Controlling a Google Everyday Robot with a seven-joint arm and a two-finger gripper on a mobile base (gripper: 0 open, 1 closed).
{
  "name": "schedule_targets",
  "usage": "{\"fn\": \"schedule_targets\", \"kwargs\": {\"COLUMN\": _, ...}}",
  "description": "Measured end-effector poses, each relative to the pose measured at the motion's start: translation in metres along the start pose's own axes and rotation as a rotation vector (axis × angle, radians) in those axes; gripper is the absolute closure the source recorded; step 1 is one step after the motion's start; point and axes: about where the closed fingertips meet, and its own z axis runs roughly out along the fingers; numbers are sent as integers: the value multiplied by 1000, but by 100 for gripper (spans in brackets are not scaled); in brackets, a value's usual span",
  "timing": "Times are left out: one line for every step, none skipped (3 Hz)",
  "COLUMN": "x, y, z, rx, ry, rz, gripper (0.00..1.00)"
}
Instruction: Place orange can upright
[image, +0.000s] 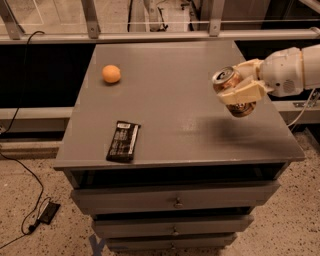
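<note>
Can is held tilted in the air over the right side of the desk; gripper is seen there, fingers closed around the can; grasp and lift are judged done; uprighting, lowering and release are left; fruit is left untouched.

Item count from my remote station:

- Gripper: one. I see it held above the right side of the table, clamped on the can.
- Can: one.
- Table: one.
- Loose items on the table top: two. I count one orange fruit at the back left and one dark bar at the front left.
- Drawers under the top: three fronts.
- Drawer knobs: two; I cannot make out one on the lowest front.
- Black block on the floor at left: one.
</note>
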Motion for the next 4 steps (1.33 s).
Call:
{"fn": "schedule_targets", "kwargs": {"x": -5, "y": 1, "z": -11, "rx": 16, "ry": -31, "rz": 3, "gripper": 100}}
{"fn": "schedule_targets", "kwargs": {"x": -5, "y": 1, "z": -11, "rx": 16, "ry": -31, "rz": 3, "gripper": 100}}
{"fn": "schedule_targets", "kwargs": {"x": -4, "y": 5, "z": -8, "rx": -7, "ry": -122, "rz": 46, "gripper": 100}}
{"fn": "schedule_targets", "kwargs": {"x": -3, "y": 7, "z": -5, "rx": -36, "ry": -261, "rz": 111, "gripper": 100}}
